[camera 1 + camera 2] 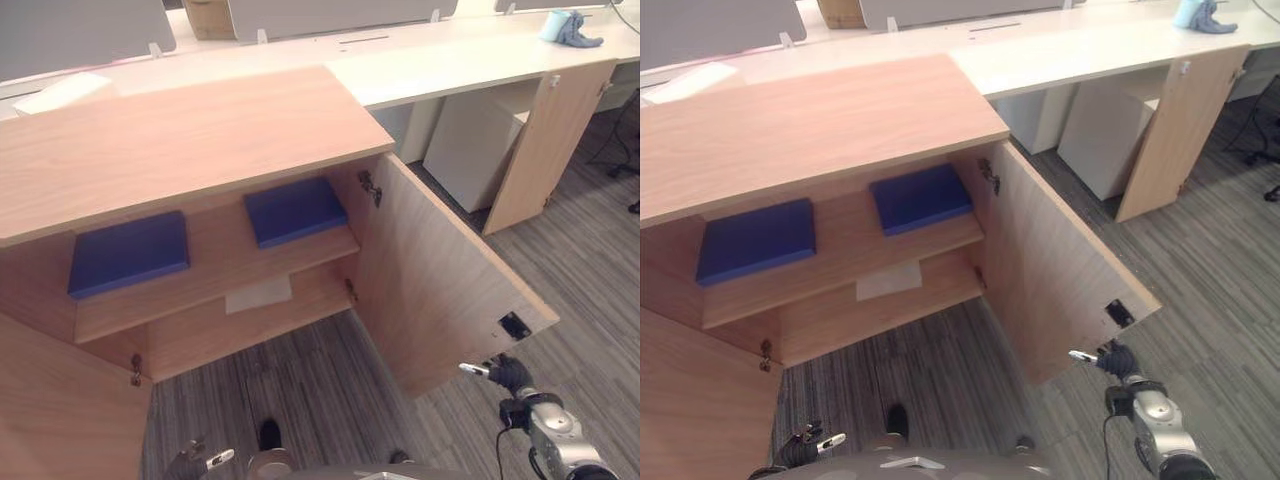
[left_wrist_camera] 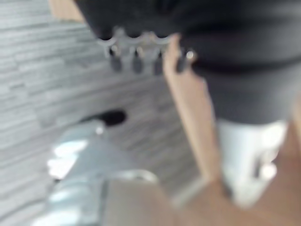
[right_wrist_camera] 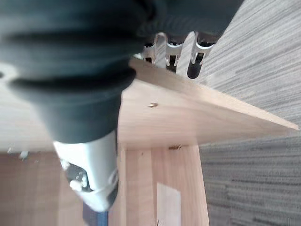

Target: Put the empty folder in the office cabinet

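The left hand (image 1: 190,464) hangs low over the grey floor (image 1: 300,380), near the left door (image 1: 60,400) of the cabinet (image 1: 180,140). In its own wrist view the fingers (image 2: 136,59) hang in a loose row and grip nothing.

The wooden cabinet stands wide open with both doors swung out. On the upper shelf (image 1: 215,285) lie two blue folders. The left folder (image 1: 128,252) lies flat near the left side. The right folder (image 1: 294,210) lies flat near the right side, and the two are apart. Below them, on the bottom shelf (image 1: 320,295), lies a pale sheet of paper (image 1: 258,294).

The right door (image 1: 440,280) stands open toward the robot. The right hand (image 1: 500,373) is at the outer edge of this door, near a small dark lock hole (image 1: 513,325). In the right wrist view the fingers (image 3: 195,54) reach over the door's edge, fairly straight, and clamp on nothing.

Behind the cabinet runs a long white counter (image 1: 470,60). At its far right end sit a light blue cup (image 1: 553,25) and a blue cloth (image 1: 580,32), touching each other.
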Available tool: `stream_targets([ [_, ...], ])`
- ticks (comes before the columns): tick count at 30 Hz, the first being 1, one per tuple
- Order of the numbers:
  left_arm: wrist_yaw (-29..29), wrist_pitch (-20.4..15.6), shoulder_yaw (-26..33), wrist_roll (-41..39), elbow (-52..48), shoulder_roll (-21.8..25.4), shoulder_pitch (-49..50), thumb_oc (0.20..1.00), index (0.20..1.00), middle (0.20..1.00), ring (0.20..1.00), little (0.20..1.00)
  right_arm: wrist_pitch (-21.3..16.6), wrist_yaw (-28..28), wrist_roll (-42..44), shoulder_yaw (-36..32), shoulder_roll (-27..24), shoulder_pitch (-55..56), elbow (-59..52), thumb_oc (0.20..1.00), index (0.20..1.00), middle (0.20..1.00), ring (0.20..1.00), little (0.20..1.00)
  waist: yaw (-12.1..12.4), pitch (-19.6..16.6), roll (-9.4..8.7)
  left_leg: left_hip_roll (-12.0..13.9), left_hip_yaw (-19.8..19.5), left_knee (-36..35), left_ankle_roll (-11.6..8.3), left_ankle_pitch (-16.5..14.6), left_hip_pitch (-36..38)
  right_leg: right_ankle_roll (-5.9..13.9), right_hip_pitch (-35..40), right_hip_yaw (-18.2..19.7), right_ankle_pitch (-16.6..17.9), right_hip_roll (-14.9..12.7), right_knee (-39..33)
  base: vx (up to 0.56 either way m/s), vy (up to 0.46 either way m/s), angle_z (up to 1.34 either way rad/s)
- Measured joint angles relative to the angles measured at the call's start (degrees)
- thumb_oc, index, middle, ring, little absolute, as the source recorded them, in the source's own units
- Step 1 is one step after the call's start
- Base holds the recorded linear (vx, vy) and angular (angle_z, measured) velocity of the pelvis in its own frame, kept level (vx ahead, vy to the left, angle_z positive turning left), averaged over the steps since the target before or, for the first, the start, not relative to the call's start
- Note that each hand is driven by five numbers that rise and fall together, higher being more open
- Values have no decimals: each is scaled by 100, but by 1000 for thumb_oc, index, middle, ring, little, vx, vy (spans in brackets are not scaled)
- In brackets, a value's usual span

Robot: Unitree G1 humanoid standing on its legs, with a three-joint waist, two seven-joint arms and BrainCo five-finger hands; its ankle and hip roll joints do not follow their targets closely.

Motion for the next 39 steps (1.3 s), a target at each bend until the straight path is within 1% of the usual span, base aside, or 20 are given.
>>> stream_targets([
  [5,74,7,-1,-23,-44,-122,24,1000,1000,1000,1000,1000,-3,297,-426,823,322,24,-437,1000,1000,1000,1000,1000,92,23,-127,-31,-62,0,4,6,-43,0,12,-76,-4,-24,0,29,37,7],
  [10,170,-46,-2,-35,-27,-152,8,1000,1000,1000,1000,1000,-2,388,-618,1288,401,-190,-568,1000,1000,1000,1000,1000,331,32,-150,-62,-69,1,41,30,-139,26,7,-210,-32,-69,-1,33,22,16],
  [13,229,-104,-6,-38,-31,-154,18,1000,1000,1000,1000,1000,-81,415,-760,1475,481,-701,-568,1000,1000,1000,1000,1000,574,45,-167,-172,-129,1,87,64,-207,60,100,-389,-37,-154,-1,46,20,30],
  [15,242,-141,-17,-39,-39,-150,-7,1000,1000,1000,1000,1000,-112,399,-760,1497,511,-930,-565,1000,1000,1000,1000,1000,613,57,-204,-229,-241,4,122,90,-197,64,141,-461,-36,-186,1,9,2,32],
  [17,245,-159,-17,-40,-64,-138,30,1000,1000,1000,1000,1000,-282,394,-759,1446,653,-1128,-577,1000,1000,1000,1000,1000,723,67,-238,-241,-256,22,138,102,-217,55,128,-471,-37,-193,4,0,0,12],
  [19,244,-159,-23,-40,-73,-138,31,1000,1000,1000,1000,1000,-352,395,-759,1445,704,-1213,-583,1000,1000,1000,1000,1000,760,70,-243,-245,-256,48,141,107,-221,63,152,-471,-31,-193,18,83,30,2],
  [20,280,-196,-21,-57,-103,-149,50,1000,1000,1000,1000,1000,-319,320,-756,1561,782,-1370,-525,1000,1000,1000,1000,1000,861,104,-227,-266,-276,34,110,132,-219,94,230,-540,-30,-204,21,127,36,11],
  [22,419,-279,-21,-71,-29,-200,-33,1000,1000,1000,1000,1000,-279,50,-754,1925,921,-2206,-37,1000,1000,1000,1000,1000,944,106,-238,-290,-406,2,109,113,-159,119,385,-723,-70,-203,-1,55,8,39],
  [23,477,-341,-8,-86,-53,-193,-80,1000,1000,1000,1000,1000,-272,-135,-743,1845,1031,-2499,264,1000,1000,1000,1000,1000,1011,101,-253,-313,-559,21,117,118,-137,121,465,-823,-75,-187,4,39,6,60],
  [24,580,-420,-1,-144,-145,-182,-71,1000,1000,1000,1000,1000,-270,-318,-736,1619,1096,-2696,376,1000,1000,1000,1000,1000,1264,105,-259,-342,-622,56,111,123,-167,119,502,-896,-102,-190,25,39,6,45],
  [25,580,-420,-1,-144,-145,-182,-71,1000,1000,1000,1000,1000,-270,-318,-736,1619,1096,-2696,376,1000,1000,1000,1000,1000,1264,105,-259,-342,-622,56,111,123,-167,119,502,-896,-102,-190,25,34,-5,26],
  [26,728,-433,39,-241,-119,-176,-39,1000,1000,1000,1000,1000,-270,-456,-734,1607,1137,-2886,524,1000,1000,1000,1000,1000,1464,87,-352,-398,-681,59,109,133,-202,106,511,-957,-109,-219,36,19,-12,21],
  [28,978,-483,208,-273,-80,-182,-20,1000,1000,1000,1000,1000,-231,-547,-677,1514,1255,-2969,849,1000,1000,1000,1000,1000,1549,97,-343,-468,-785,60,128,149,-216,99,577,-1086,-113,-257,37,4,-14,28],
  [29,978,-483,208,-273,-80,-182,-20,1000,1000,1000,1000,1000,-231,-547,-677,1514,1255,-2969,849,1000,1000,1000,1000,1000,1549,97,-343,-468,-785,60,128,149,-216,99,577,-1086,-113,-257,37,-9,-13,22],
  [30,1140,-604,317,-277,-92,-163,-38,1000,1000,1000,1000,1000,-210,-595,-634,1466,1311,-2956,939,1000,1000,1000,1000,1000,1590,110,-333,-492,-836,60,133,153,-219,90,602,-1098,-119,-265,37,-15,-22,20],
  [31,1501,-845,544,-379,-146,-130,-52,1000,1000,1000,1000,1000,-178,-611,-633,1459,1351,-2926,1087,1000,1000,1000,1000,1000,1609,131,-311,-512,-899,59,145,160,-242,34,616,-1136,-153,-265,36,-15,-22,20],
  [32,1501,-845,544,-379,-146,-130,-52,1000,1000,1000,1000,1000,-178,-611,-633,1459,1351,-2926,1087,1000,1000,1000,1000,1000,1609,131,-311,-512,-899,59,145,160,-242,34,616,-1136,-153,-265,36,-13,-21,13],
  [34,2012,-1116,896,-466,-236,-107,-56,1000,1000,1000,1000,1000,-108,-680,-632,1371,1347,-2702,1092,1000,1000,1000,1000,1000,1625,153,-299,-512,-930,56,147,155,-247,19,632,-1154,-164,-256,35,-6,-22,6],
  [37,2753,-1560,1450,-474,-608,24,-49,1000,1000,1000,1000,1000,-66,-746,-632,1221,1310,-2054,1180,1000,1000,1000,1000,1000,1654,229,-361,-518,-1025,52,144,147,-247,53,690,-1241,-210,-237,16,-10,-31,15],
  [39,3093,-1738,1801,-457,-851,79,-51,1000,1000,1000,1000,1000,-55,-800,-631,1191,1253,-1557,1256,1000,1000,1000,1000,1000,1731,258,-414,-517,-1035,42,143,146,-265,66,680,-1247,-244,-228,-2,-10,-16,10],
])
